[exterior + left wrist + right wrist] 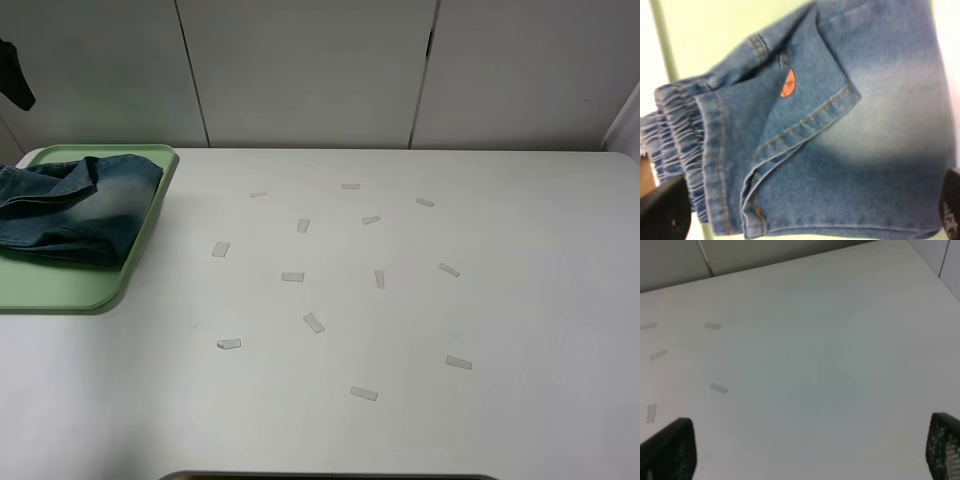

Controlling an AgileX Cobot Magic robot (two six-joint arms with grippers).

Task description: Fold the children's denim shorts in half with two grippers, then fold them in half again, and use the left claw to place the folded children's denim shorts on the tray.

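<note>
- Bare white table [400, 420] is filling the exterior high view's lower frame; children's denim shorts [75, 210] are lying folded on the tray [60, 290] at upper left.
- Left end effector [800, 215] is hanging over the shorts, fingers apart, gripping nothing.
- Right end effector [810, 450] is hovering spread over bare table, well away.

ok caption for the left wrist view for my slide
Open left pincer above the folded faded blue denim shorts lying on the pale-green plastic tray.
</note>
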